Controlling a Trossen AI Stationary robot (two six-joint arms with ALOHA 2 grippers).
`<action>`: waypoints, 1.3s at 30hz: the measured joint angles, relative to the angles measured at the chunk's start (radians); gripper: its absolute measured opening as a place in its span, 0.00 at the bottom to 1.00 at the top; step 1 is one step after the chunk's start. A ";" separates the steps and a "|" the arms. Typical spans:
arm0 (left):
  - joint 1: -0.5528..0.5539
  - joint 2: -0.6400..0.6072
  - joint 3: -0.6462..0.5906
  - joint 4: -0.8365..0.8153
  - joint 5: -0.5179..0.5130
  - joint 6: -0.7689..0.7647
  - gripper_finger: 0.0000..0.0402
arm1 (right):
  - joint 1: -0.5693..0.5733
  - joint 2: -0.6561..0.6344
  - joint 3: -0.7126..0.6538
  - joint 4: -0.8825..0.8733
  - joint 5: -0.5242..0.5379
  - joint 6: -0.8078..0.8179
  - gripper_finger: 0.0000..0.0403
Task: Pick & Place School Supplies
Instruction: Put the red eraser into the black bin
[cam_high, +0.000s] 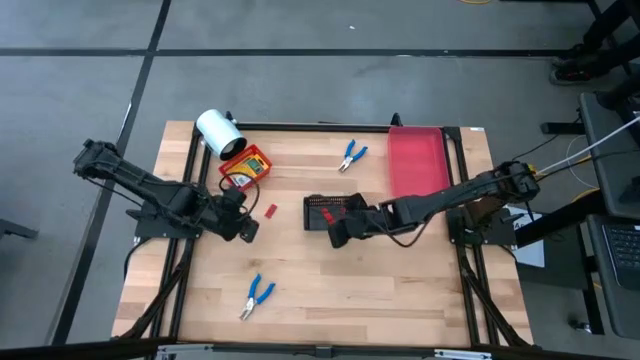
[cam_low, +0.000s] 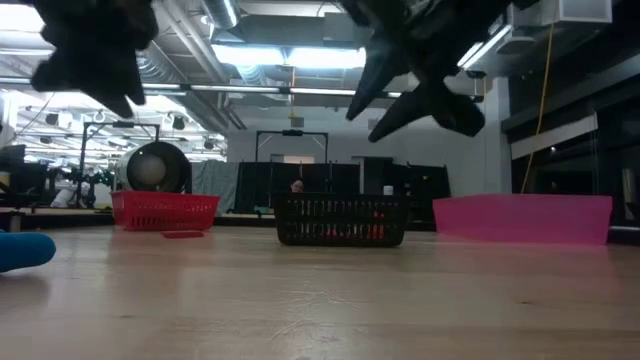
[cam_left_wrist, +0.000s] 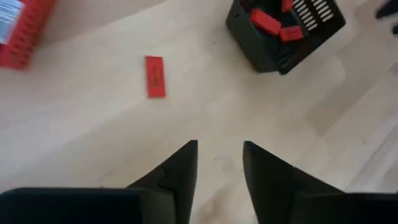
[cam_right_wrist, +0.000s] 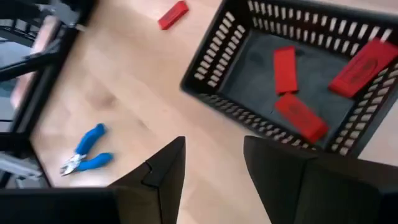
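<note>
Hovering open-fingered and empty above the flat red rectangular piece (cam_left_wrist: 155, 76) lying on the bare wood, the left gripper (cam_left_wrist: 219, 163) is apparently preparing to descend and pinch it, while the right gripper (cam_right_wrist: 211, 163), also open and empty, is hanging beside the black slotted plastic basket (cam_right_wrist: 211, 93).

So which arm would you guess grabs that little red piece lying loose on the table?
Probably the left. The left gripper hangs open and empty right beside the loose red piece, which shows just ahead of its fingers. The right gripper, also open and empty, sits by the black basket, farther away.
</note>
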 joint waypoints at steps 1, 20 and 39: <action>0.018 0.007 -0.010 0.031 0.011 0.004 0.33 | 0.009 -0.006 0.000 0.000 0.004 0.012 0.42; 0.344 0.369 -0.019 0.177 0.114 0.324 0.50 | 0.136 -0.142 0.000 0.007 0.174 0.112 0.42; 0.397 0.579 -0.018 0.296 0.154 0.406 0.48 | 0.191 -0.198 0.000 0.008 0.223 0.133 0.42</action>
